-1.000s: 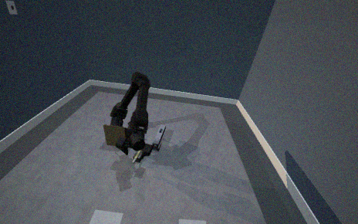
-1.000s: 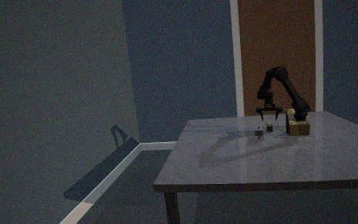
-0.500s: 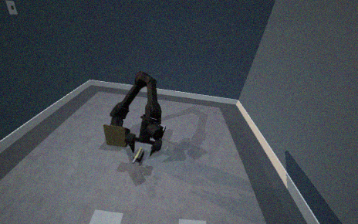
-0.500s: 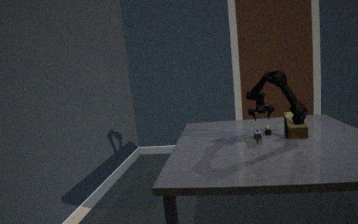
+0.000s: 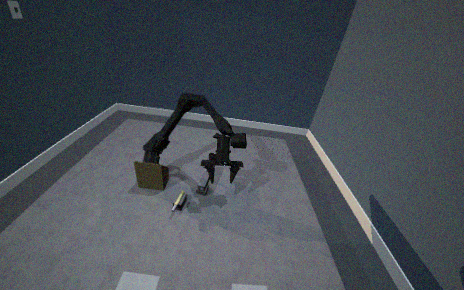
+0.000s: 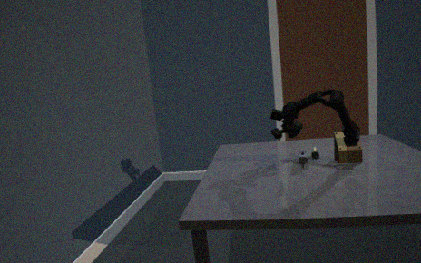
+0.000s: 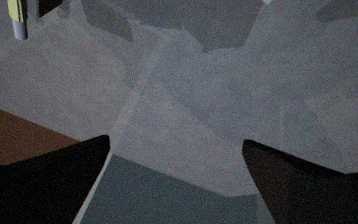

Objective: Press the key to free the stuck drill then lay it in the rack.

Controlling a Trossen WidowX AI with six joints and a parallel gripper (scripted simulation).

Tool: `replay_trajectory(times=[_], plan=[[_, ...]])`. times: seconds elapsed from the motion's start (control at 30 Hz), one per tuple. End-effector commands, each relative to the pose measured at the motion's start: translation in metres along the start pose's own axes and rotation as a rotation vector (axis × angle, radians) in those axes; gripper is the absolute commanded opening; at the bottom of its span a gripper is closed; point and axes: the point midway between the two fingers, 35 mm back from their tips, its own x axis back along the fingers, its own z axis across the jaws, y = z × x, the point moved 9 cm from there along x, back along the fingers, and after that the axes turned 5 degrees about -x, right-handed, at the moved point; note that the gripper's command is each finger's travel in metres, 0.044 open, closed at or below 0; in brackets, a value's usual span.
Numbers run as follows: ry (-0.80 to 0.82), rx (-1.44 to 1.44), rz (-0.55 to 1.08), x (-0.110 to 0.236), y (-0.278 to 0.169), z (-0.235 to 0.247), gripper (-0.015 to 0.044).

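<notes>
A grey desk (image 5: 280,235) fills the lower two thirds of the top view, bordered by a darker band and a pale edge strip; in the exterior view it is seen from the side at lower right, in front of an orange wall panel (image 6: 323,54).

A black arm (image 5: 200,107) is seen arching up from a tan block (image 5: 150,175) left of centre in the top view and bending down toward the frame's middle. In the exterior view the same arm is shown at right, reaching leftward from the block (image 6: 348,153).

The jaws (image 5: 222,172) are held above the desk, spread wide with nothing between them. In the wrist view only their two dark fingertips are seen, at the lower left and lower right corners, with bare desk between.

A small dark fixture (image 5: 203,189) is seen on the desk just below the left fingertip in the top view; what it is cannot be told.

The drill (image 5: 178,200), a small yellow and grey piece, is seen lying in a dark holder just below and right of the block in the top view, left of the fixture and apart from the jaws. In the wrist view only its tip (image 7: 17,17) is caught at the upper left corner.
</notes>
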Motion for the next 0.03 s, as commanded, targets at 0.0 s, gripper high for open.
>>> replay_trajectory(times=[0.0], plan=[[-0.095,0.126,0.129,0.0384,0.027,-0.0413,0.044]])
